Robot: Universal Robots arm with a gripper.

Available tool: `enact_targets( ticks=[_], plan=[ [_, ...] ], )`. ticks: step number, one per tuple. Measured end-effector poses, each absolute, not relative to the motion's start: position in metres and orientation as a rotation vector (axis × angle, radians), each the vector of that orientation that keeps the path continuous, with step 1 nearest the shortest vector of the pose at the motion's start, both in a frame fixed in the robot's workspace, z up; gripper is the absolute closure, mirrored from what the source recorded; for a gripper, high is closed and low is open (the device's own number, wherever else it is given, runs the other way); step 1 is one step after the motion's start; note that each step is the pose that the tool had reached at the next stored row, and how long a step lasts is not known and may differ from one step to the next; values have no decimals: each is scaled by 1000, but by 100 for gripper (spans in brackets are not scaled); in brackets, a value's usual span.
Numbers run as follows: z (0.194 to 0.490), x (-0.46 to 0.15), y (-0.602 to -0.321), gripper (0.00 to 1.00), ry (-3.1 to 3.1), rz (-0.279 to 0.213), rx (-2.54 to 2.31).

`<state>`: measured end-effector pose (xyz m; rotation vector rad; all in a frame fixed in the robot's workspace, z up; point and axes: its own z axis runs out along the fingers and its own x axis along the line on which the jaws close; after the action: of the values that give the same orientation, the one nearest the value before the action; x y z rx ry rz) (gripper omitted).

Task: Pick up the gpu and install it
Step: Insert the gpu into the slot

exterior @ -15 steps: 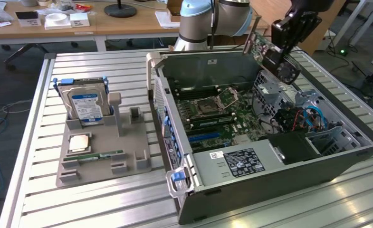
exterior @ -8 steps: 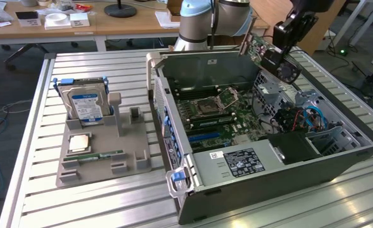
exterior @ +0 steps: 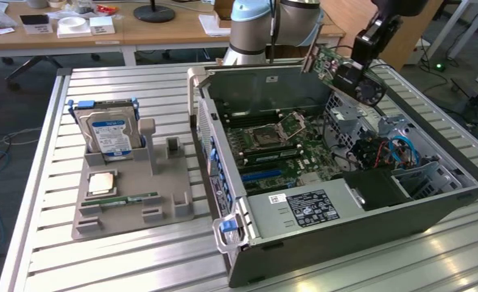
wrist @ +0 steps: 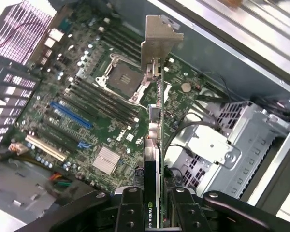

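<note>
Well off from the gripper (exterior: 357, 61), toward the exterior view's left, a grey holder (exterior: 153, 204) carries a hard drive (exterior: 109, 137) on the slatted table (exterior: 125, 261). Nearer the tool, the computer case (exterior: 344, 243) lies open. Its motherboard (exterior: 279, 152) is bare below the gripper, with free room above the slots. The case's rear wall and a metal drive cage (exterior: 385, 131) border that gap. The gripper hangs over the case's far rim, its fingers (wrist: 130, 212) pinched partway closed on the gpu (exterior: 332, 64). The card is tilted and clear of the board, its silver bracket (wrist: 160, 38) at the end farthest from the tool.
</note>
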<state>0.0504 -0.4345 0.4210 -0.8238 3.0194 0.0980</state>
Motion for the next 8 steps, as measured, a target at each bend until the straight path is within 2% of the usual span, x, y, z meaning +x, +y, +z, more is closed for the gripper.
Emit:
enact_targets(
  ticks=[8],
  plan=[
    [420,50,-434,74,2956,99,-1043]
  ],
)
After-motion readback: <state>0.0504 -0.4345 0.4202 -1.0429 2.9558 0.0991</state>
